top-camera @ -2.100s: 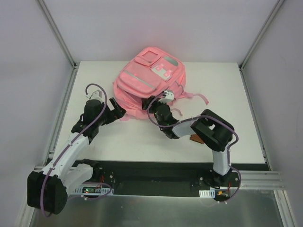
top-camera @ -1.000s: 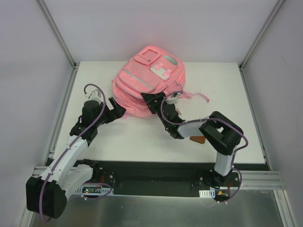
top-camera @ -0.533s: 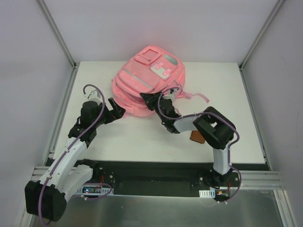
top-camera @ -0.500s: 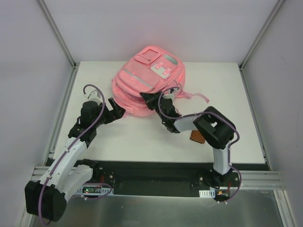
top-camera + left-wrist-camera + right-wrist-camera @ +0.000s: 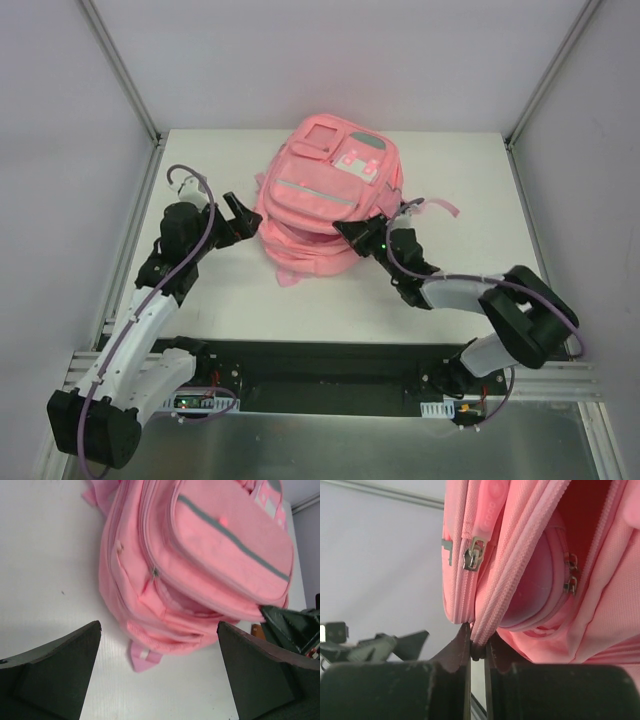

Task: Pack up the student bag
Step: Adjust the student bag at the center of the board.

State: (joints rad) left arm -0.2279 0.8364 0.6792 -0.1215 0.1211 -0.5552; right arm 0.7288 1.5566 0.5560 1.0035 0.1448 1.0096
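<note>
The student bag (image 5: 328, 192), a large pink backpack with a grey strip, lies face up at the table's middle back. My right gripper (image 5: 352, 231) is at its near right side, shut on the zippered rim (image 5: 485, 625) of an open compartment of the student bag (image 5: 600, 605). A metal zip pull (image 5: 473, 554) hangs just beside that rim. My left gripper (image 5: 236, 209) stands open just left of the bag, not touching it. Seen from the left wrist, the student bag (image 5: 200, 555) lies ahead of the left gripper (image 5: 159, 626), whose wide-apart fingers (image 5: 55, 670) hold nothing.
A rounded purplish pouch (image 5: 547, 580) with zip pulls sits inside the open compartment. Pink straps (image 5: 440, 208) trail off to the bag's right. A small brown object (image 5: 255, 629) lies on the table by the right gripper. Metal frame posts (image 5: 120, 70) flank the white table (image 5: 480, 170).
The right gripper closed on the bag's zippered rim and moved right, and the bag turned and shifted right. The left gripper rose slightly toward the back, staying open.
</note>
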